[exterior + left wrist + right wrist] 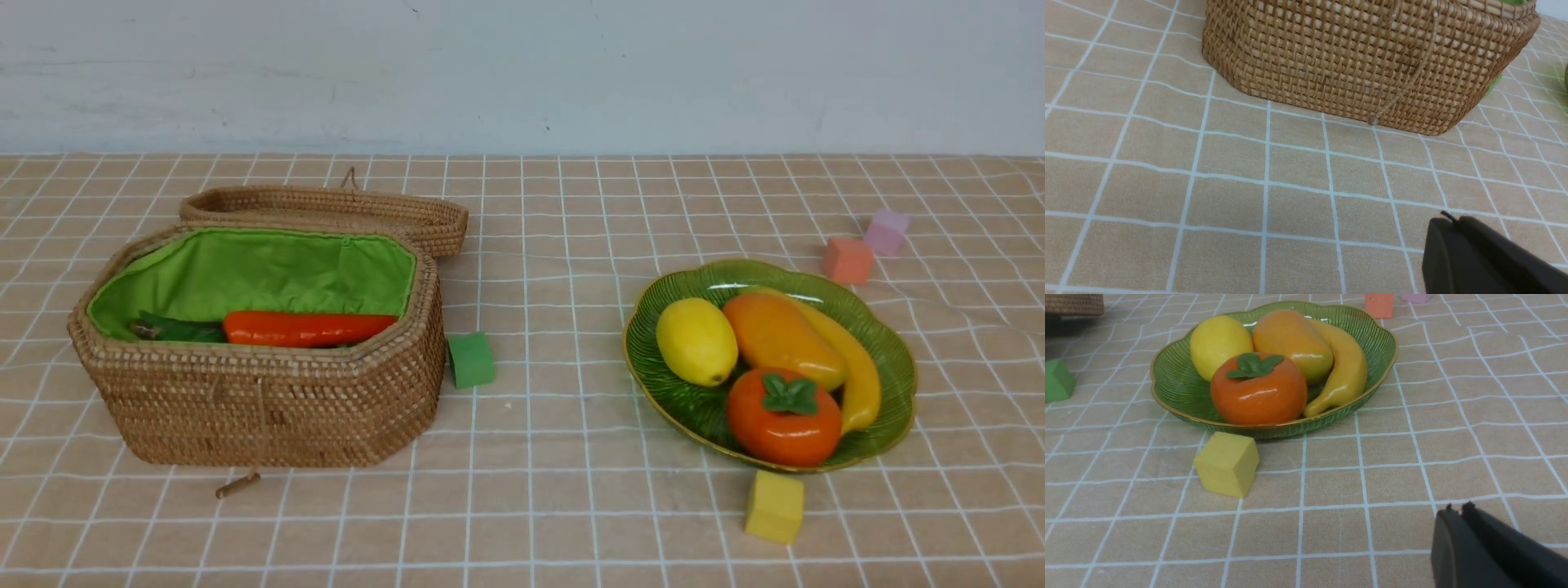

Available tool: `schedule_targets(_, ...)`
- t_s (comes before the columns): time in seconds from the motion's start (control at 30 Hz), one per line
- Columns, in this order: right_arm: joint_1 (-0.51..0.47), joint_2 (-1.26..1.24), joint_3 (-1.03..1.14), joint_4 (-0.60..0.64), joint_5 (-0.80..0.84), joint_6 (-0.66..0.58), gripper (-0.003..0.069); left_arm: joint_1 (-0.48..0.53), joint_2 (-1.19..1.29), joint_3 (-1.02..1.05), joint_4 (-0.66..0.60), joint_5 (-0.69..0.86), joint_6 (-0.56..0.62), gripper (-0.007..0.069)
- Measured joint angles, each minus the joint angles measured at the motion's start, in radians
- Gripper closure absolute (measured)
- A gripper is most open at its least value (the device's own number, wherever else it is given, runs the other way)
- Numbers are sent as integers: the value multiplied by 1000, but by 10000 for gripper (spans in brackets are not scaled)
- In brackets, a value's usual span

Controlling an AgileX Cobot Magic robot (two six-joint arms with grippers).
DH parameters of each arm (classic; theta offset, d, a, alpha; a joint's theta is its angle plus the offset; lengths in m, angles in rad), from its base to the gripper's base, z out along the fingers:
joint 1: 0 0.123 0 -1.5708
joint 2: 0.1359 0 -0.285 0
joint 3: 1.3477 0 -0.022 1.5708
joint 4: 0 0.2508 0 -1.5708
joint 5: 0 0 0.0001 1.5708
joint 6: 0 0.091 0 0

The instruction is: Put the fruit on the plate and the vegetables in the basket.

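The green plate on the right carries a lemon, a mango, a banana and a persimmon. On the left the open wicker basket holds a long red vegetable and a dark green one. Neither arm shows in the front view. My left gripper is shut and holds nothing, low over the cloth near the basket's front wall. Barely open and empty too, my right gripper hangs over the cloth short of the plate.
The basket's lid lies behind it. Foam cubes are scattered on the checked cloth: a green one beside the basket, a yellow one before the plate, an orange one and a purple one behind.
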State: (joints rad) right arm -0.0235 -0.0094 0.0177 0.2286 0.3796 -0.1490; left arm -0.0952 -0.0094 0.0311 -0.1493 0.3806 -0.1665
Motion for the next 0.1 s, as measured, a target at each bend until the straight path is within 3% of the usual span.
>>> schedule_targets(0.1, 0, 0, 0, 0, 0, 0, 615, 0, 0, 0, 0, 0, 0, 637)
